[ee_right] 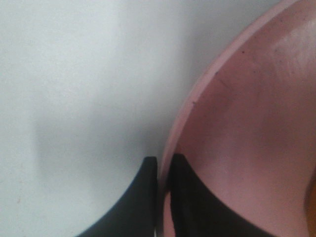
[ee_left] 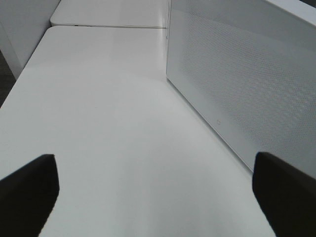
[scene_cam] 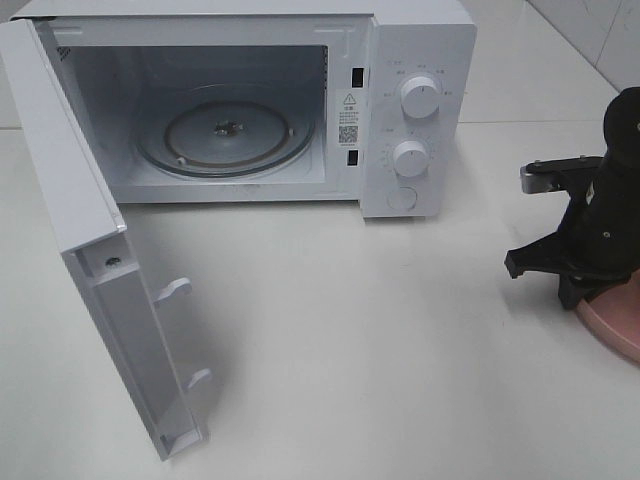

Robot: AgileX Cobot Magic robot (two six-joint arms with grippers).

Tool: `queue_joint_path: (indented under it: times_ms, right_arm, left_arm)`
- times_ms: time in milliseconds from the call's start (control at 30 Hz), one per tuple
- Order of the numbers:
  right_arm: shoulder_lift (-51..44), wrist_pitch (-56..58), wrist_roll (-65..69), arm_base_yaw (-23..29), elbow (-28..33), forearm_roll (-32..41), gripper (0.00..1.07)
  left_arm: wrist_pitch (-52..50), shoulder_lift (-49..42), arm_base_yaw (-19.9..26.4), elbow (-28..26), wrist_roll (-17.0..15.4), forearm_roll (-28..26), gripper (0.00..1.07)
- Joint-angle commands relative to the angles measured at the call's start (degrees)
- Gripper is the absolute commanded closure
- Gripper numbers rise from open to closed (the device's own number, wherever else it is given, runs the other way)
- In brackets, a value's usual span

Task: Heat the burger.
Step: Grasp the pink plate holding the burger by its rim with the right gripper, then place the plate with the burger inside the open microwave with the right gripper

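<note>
Where the right end effector (ee_right: pixel 163 160) meets the pink plate (ee_right: pixel 247 113), we see its two black fingers (ee_right: pixel 143 197) drawn almost together on the plate's rim. One finger is outside the rim and one inside, so the end effector is closed in a pinch on it. The burger (ee_right: pixel 313 205) shows only as a thin orange-brown sliver at the very edge of the right wrist view, on the plate's inner side. In the high view the right arm (scene_cam: pixel 610 200) covers it, and we cannot tell how it sits. The plate rests on the white surface (scene_cam: pixel 350 330) at the right edge of the high view, well apart from the microwave oven (scene_cam: pixel 420 30).

The left end effector (ee_left: pixel 154 163) stands wide open with nothing in its grasp. It is over the surface, near the dotted outer face of the oven's door (ee_left: pixel 237 84), and it lies outside the high view.

Farther on in the high view, we see the door swung fully open to the left, with its two latch hooks (scene_cam: pixel 172 290) pointing right from its inner face. Behind it, the lit cavity holds a glass turntable (scene_cam: pixel 225 135) lying flat on its floor. Right of the cavity, the control panel carries an upper knob (scene_cam: pixel 419 98), a lower knob (scene_cam: pixel 411 158) and, lowest, a round button (scene_cam: pixel 401 197).
</note>
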Motion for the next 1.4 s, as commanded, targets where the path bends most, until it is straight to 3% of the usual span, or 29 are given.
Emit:
queue_joint_path:
  times_ms: [33, 533, 867, 1400]
  right_arm:
    - [1.32, -0.17, 0.29, 0.00, 0.23, 1.03, 1.07]
    - [0.86, 3.04, 1.95, 1.49, 0.23, -0.23, 1.07]
    - [0.86, 6.65, 13.92, 7.05, 0.23, -11.06, 1.07]
    - [-0.57, 12.72, 22.00, 12.03, 0.23, -20.23, 1.07]
  left_arm:
    - [-0.80, -1.26, 0.23, 0.23, -0.23, -0.23, 0.04]
    - [-0.80, -1.26, 0.23, 0.23, -0.23, -0.23, 0.04]
    - [-0.80, -1.26, 0.23, 0.23, -0.23, -0.23, 0.04]
    - [-0.80, -1.26, 0.23, 0.23, -0.23, -0.23, 0.04]
